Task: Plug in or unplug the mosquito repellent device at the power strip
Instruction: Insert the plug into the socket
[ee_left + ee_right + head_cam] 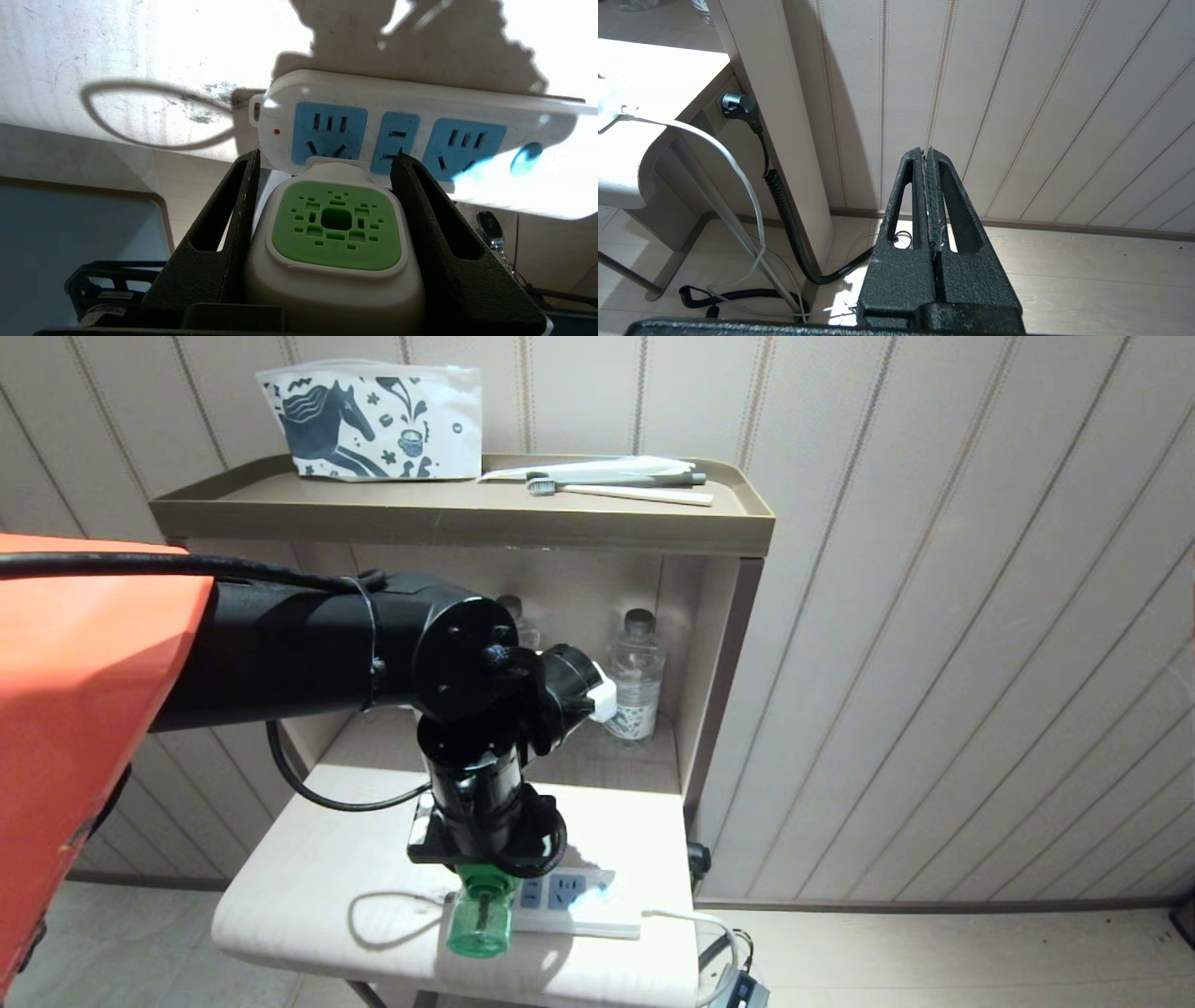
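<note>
The mosquito repellent device (336, 224) has a white head with a green vented face, and my left gripper (325, 156) is shut on it, one black finger on each side. Its green bottle (478, 922) sticks out toward the table's front edge. The head's far side is held in the air short of the power strip (420, 100) at its end socket, beside the red light. The prongs do not sit in the socket. The strip (579, 896) lies on the small table under my left wrist. My right gripper (926, 151) is shut and empty, low beside the table, facing the wall.
The pale table (299, 859) fronts a shelf niche holding water bottles (635, 677). A printed pouch (373, 420) and a toothbrush (616, 490) lie on the top tray. The strip's white cable (695, 919) drops off the right edge. A black plug (738, 105) sits in the table's side.
</note>
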Tool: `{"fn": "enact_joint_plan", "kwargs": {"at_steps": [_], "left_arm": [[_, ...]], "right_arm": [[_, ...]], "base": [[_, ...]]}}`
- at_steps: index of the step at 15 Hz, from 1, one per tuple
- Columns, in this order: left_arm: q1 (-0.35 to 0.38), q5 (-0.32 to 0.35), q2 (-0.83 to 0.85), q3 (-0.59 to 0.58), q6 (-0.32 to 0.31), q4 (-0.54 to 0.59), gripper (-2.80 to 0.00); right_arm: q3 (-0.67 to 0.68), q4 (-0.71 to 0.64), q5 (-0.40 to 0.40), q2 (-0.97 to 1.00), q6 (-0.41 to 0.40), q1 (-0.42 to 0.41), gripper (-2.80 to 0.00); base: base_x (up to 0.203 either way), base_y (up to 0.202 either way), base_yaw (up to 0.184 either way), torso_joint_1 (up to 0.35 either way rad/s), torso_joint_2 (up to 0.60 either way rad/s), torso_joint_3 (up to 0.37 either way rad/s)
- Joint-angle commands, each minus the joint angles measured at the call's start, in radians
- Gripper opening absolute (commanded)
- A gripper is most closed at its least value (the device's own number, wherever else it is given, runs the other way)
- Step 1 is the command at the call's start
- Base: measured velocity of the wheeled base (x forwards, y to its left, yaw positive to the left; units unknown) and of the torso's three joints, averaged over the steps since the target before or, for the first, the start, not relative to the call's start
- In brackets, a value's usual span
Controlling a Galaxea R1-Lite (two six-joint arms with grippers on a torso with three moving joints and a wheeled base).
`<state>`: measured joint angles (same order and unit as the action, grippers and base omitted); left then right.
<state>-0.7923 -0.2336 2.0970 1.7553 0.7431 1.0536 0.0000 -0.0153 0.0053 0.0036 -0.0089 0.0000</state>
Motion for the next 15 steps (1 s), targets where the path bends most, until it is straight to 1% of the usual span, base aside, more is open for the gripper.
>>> {"fn": "enact_joint_plan", "kwargs": {"at_steps": [1, 7, 15], "left_arm": [[0.005, -0.002, 0.003, 0.01, 0.002, 0.006, -2.8], [0.008, -0.007, 0.015, 0.043, -0.008, 0.007, -2.8], [0.035, -0.016, 0.018, 0.038, -0.009, 0.017, -2.8]], "right_arm": [[0.0, 0.001, 0.0, -0.001, 0.0, 0.0, -2.8], [0.0, 0.0, 0.0, -0.001, 0.0, 0.0, -2.8], [0.0, 0.001, 0.0, -0.001, 0.0, 0.0, -2.8]], "base": [[0.0, 0.0, 0.0, 0.0, 0.0, 0.0], [0.0, 0.0, 0.0, 0.0, 0.0, 0.0], [0.0, 0.0, 0.0, 0.0, 0.0, 0.0]]}}
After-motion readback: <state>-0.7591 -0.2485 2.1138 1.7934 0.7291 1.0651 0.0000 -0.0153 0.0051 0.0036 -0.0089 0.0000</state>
